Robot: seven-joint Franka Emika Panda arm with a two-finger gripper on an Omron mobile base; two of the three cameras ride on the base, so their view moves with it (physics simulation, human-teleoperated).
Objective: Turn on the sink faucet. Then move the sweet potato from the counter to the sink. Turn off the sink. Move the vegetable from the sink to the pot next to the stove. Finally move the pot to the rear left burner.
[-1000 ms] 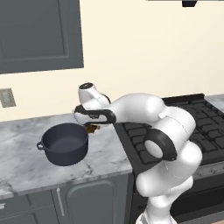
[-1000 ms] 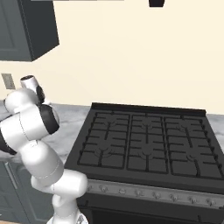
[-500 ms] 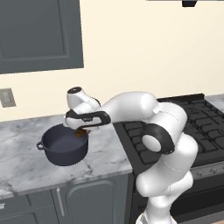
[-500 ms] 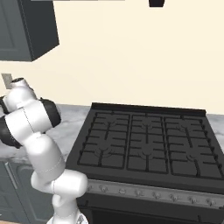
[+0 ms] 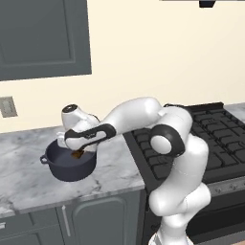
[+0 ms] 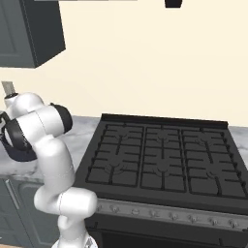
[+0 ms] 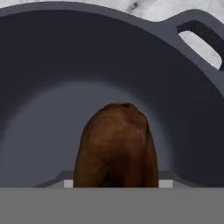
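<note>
While over pot (image 5: 72,165) | claw (image 5: 78,154) holds sweet potato (image 7: 115,146) | above inside

Compared with a second ago, the pincer (image 5: 76,152) is carried further left, away from the stove and the pot's right rim, and is now placed directly above the opening of the pot (image 5: 70,163). It is also brought lower, so that the sweet potato (image 5: 77,154) clamped between the jaws is seen at the level of the rim, inside the pot's outline. In the hand view the sweet potato (image 7: 115,146) is framed by the pot's dark inner wall (image 7: 52,78). In the right base view the arm's upper links are shifted a little away from the left edge.
</note>
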